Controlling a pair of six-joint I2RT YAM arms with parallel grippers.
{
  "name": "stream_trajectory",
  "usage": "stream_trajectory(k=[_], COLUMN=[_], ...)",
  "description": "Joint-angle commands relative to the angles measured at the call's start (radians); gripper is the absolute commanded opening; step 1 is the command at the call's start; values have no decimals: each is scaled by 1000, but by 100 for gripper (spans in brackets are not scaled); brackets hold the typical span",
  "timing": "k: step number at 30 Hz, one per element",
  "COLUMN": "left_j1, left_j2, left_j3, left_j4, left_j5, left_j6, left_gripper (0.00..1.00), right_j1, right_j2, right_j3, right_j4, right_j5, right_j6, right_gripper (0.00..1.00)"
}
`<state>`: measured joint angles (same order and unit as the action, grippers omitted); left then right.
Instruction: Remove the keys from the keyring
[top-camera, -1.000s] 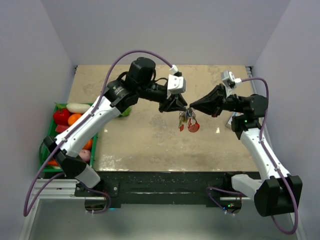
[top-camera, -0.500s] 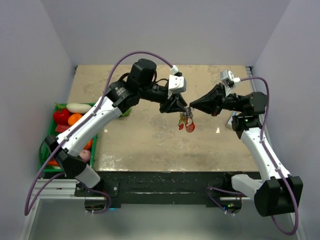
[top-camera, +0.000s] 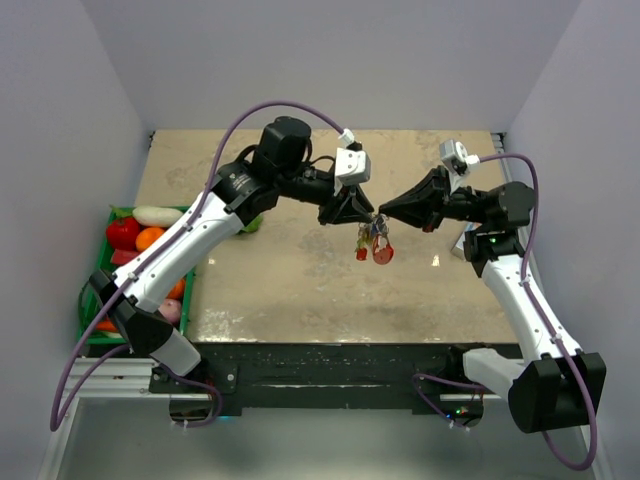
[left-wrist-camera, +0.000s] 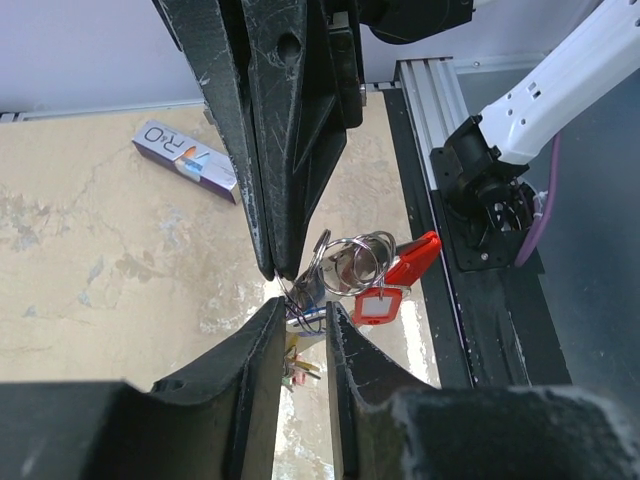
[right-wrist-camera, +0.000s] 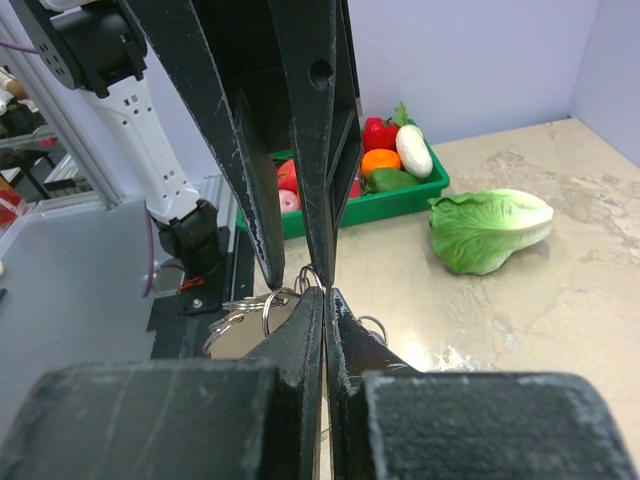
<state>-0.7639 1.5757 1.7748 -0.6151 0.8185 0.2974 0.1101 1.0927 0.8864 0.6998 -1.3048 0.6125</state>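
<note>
Jaws from both arms meet tip to tip in mid-air above the tabletop (top-camera: 280, 285), with the bunch hanging between them. We see the right jaws pressed fully together in the right wrist view, nipping the thin wire of the keyring (left-wrist-camera: 352, 258) at their very tips. The left jaws stand a narrow slit apart in the left wrist view, with a loop of that wire caught in the slit. We cannot tell whether a key blade is in there too. The keys (top-camera: 367, 242) dangle just beneath the two tips, well clear of the tabletop. The red fob (left-wrist-camera: 412, 258) and a red tag (left-wrist-camera: 378, 303) hang off to the side of the coil. We judge that no key is off yet, and that the step in hand is steadying the ring so a first key can be worked along it. The next move calls for one side to hold the coil fixed. The other side must then take a single key by its head and thread it round to the split end, turning it rather than tugging.
</note>
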Motion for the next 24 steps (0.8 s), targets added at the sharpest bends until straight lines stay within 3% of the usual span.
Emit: stream_trajectory(k=[1,14,16,18,20,24], left_j1=[3,3,3,3,3,3], left_j2=[-3,18,23,26,29,23], left_j3=[-9,15,15,14,12,11], left_j4=[15,60,66,69,72,80], left_j5=[36,59,61,61,54,19], left_j6=[-9,-67,-70,-73,-76,-80], left_gripper=[28,24,20,7,0,0], right_j1=[-3,-4,-4,-3,-4,-3], right_j2=[-22,-20,-24,-24,-24,-24], right_j3=[49,45,46,46,46,48], right_j4=[63,66,67,67,69,47], right_j5=[18,25,25,25,21,4], right_j6=[23,16,20,20,21,-18], right_gripper=[0,0,0,0,0,0])
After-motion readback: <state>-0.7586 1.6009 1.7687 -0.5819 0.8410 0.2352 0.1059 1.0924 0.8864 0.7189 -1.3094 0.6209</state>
